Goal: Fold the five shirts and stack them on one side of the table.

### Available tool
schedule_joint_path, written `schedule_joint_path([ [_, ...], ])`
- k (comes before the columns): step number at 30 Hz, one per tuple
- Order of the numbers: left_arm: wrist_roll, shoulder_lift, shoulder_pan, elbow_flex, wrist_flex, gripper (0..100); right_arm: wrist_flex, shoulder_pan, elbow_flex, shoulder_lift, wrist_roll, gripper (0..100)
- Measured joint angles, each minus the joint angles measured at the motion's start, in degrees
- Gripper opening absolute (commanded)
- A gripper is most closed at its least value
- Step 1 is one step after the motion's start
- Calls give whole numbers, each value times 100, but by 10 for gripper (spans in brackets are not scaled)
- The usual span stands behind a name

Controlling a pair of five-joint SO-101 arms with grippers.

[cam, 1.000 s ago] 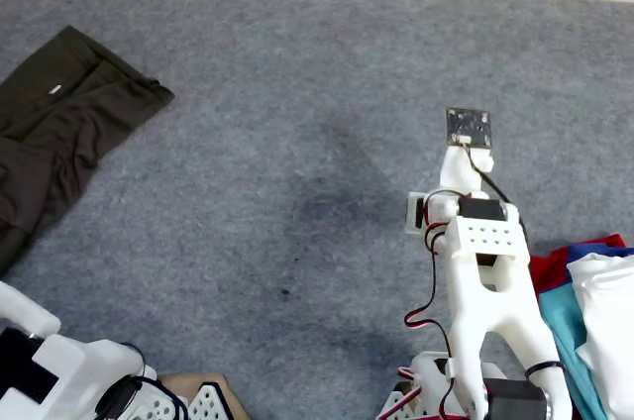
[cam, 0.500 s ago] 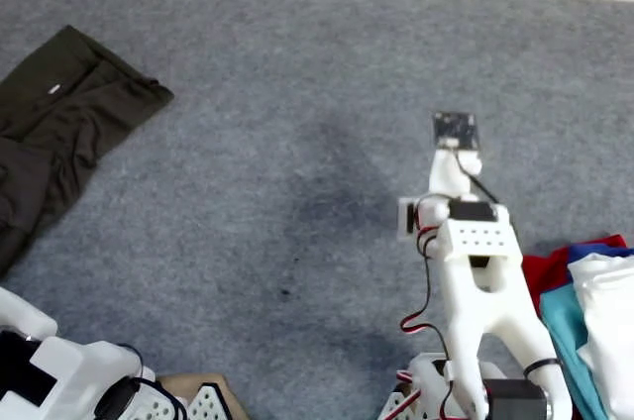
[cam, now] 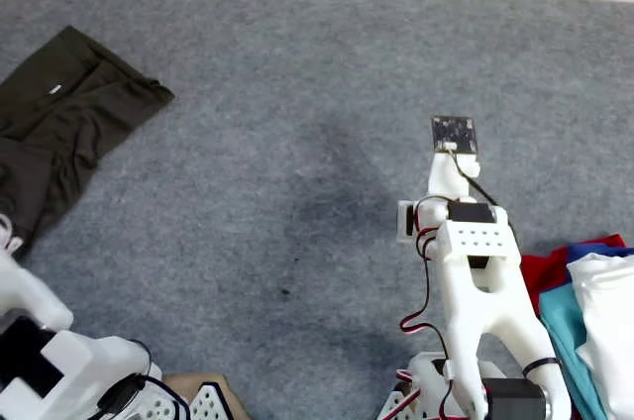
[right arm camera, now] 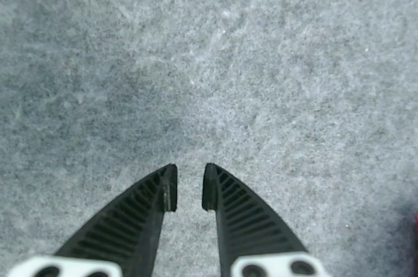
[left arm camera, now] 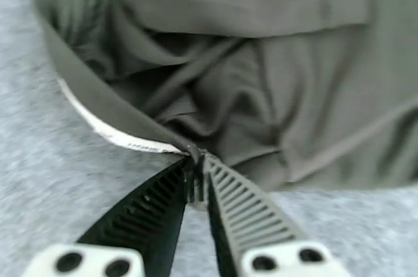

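A dark olive shirt (cam: 61,128) lies crumpled at the table's far left; up close its folds and a pale-edged hem (left arm camera: 117,134) show. My left gripper (left arm camera: 196,167) is shut on that hem, the fingertips pinching the fabric edge just above the grey carpet. The left arm (cam: 35,311) rises at the near left corner, beside the shirt's lower end. My right gripper (right arm camera: 189,189) hovers over bare carpet right of centre, slightly open with nothing between its fingers. The right arm (cam: 468,242) stands upright there.
A stack of folded shirts, white (cam: 609,316) over teal (cam: 563,316), blue and red (cam: 553,266), sits at the near right edge beside the right arm's base. Grey carpet (cam: 297,93) covers the table between the arms.
The right arm has shifted slightly left and nearer to the front edge. The left arm has lowered at the near left corner, toward the dark shirt.
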Motion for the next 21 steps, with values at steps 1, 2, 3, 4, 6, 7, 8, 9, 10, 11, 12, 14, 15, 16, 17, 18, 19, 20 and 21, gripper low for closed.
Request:
schedule_joint_path([
  [1,0,0,105,0,0,6,0,0,0,0,0,74],
  [2,0,0,202,0,9,7,0,0,0,0,0,74],
  [3,0,0,290,0,62,7,0,0,0,0,0,74],
  [4,0,0,378,0,123,7,0,0,0,0,0,74],
  [6,53,0,510,-88,369,7,0,0,0,0,0,74],
  [7,167,0,545,-193,554,7,0,0,0,0,0,74],
  [8,281,-18,554,-316,791,7,-9,0,0,0,0,74],
  [9,396,-97,519,-457,1055,7,-53,0,0,0,0,74],
  [10,492,-185,466,-615,1336,7,-123,-35,44,0,0,74],
  [11,563,-316,352,-756,1609,7,-202,-97,97,0,0,74],
  [12,598,-457,202,-888,1881,7,-299,-176,123,0,0,74],
  [14,651,-774,-176,-1081,2321,7,-510,-422,141,0,0,74],
  [15,659,-923,-360,-1125,2479,8,-589,-607,141,0,0,74],
  [16,659,-1055,-545,-1125,2593,8,-615,-747,88,9,0,74],
  [17,659,-1178,-695,-1125,2699,8,-607,-905,-44,53,0,74],
  [18,659,-1284,-844,-1125,2778,7,-563,-1037,-246,132,0,74],
  [19,659,-1398,-985,-1125,2848,7,-492,-1160,-492,237,0,74],
  [20,615,-1495,-1134,-1099,2892,7,-360,-1292,-800,387,0,77],
  [21,510,-1591,-1275,-1046,2927,7,-211,-1424,-1152,580,-18,77],
])
